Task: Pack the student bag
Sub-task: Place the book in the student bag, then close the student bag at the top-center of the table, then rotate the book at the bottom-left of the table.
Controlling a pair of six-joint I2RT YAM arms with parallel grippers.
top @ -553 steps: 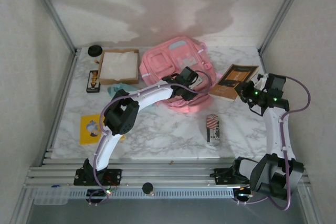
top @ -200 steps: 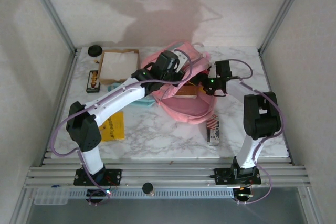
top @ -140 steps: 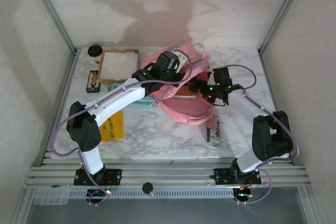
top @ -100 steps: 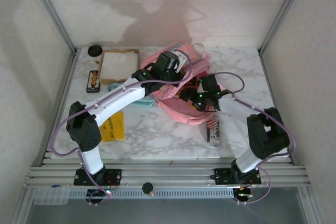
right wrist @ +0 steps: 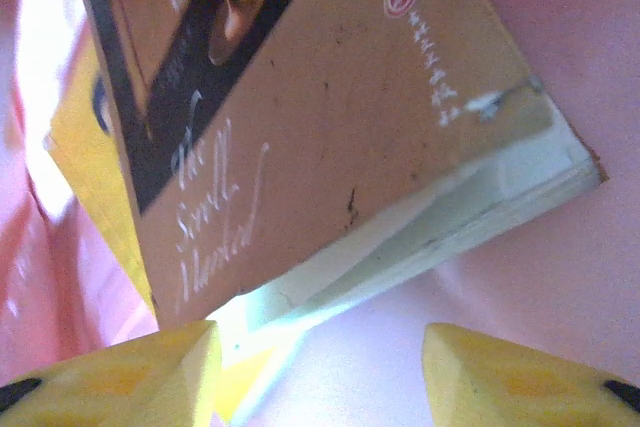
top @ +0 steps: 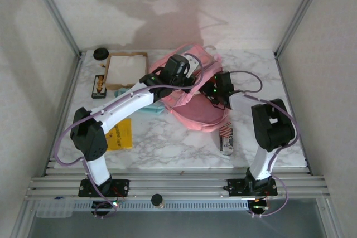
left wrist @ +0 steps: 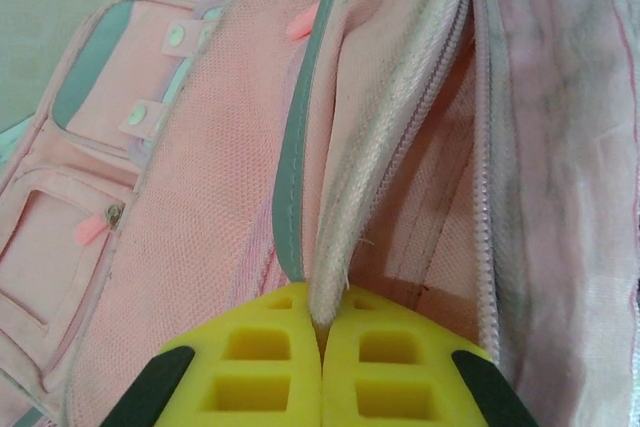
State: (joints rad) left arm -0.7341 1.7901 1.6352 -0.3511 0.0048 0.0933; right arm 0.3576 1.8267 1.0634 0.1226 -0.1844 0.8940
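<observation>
Left gripper pinches the zip flap of the student bag mid-table, right gripper gapes empty inside by the book; pulling out could snag lining, dragging the book out too.

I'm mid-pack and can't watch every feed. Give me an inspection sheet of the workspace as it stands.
Surface: marble table; no spill seen.
Job's things: student bag lying with its main zip open; brown book inside it.
Clutter: can by the bag's near edge; cardboard box; yellow booklet; pale blue pouch partly under the left arm; black knob; small dark stand.
Grippers: left gripper shut on the bag's opening flap; right gripper open inside the bag, book just ahead, not between its fingers.
Cables: purple cables loop along both arms; no snag seen.
Surroundings: white walls, aluminium frame; nothing else seen.
</observation>
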